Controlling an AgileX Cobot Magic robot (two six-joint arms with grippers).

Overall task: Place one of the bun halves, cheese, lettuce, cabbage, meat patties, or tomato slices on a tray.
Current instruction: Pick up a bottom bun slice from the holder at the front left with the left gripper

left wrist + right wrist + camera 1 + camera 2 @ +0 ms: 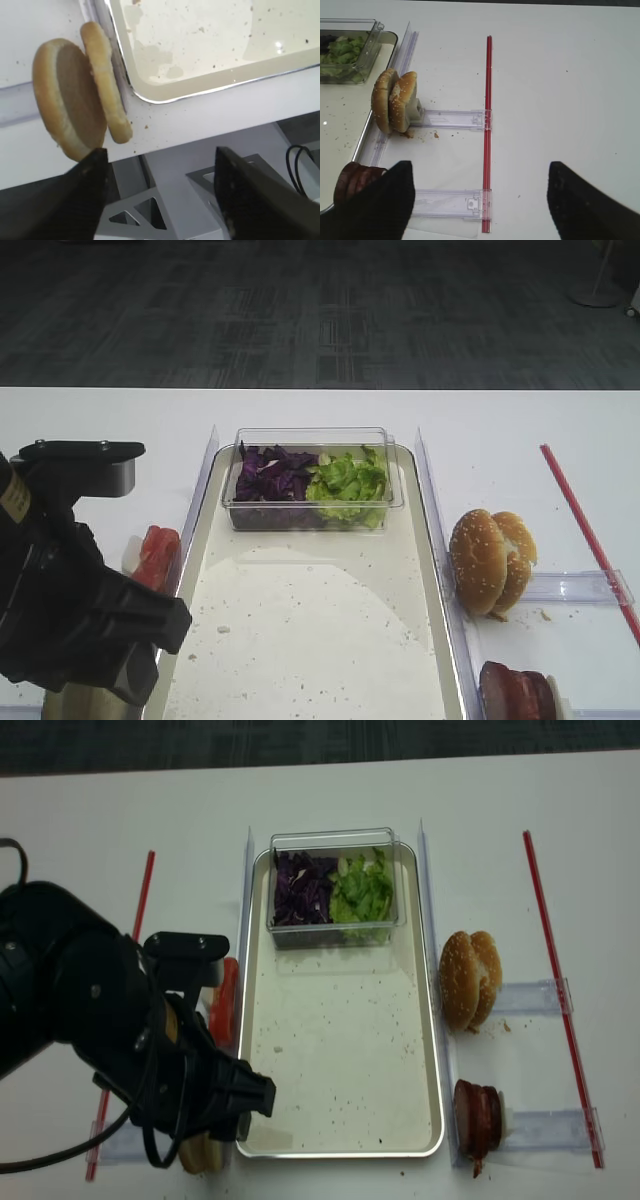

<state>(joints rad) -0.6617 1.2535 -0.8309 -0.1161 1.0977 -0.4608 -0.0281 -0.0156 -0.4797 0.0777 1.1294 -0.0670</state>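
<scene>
Cabbage [272,473] beside lettuce [348,482] in tub [312,505]

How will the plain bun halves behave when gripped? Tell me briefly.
The plain bun halves stand on edge beside the tray, so a nudge would likely tip them. They look soft and light; a hard squeeze probably dents them. Crumbs nearby suggest flaking.
</scene>
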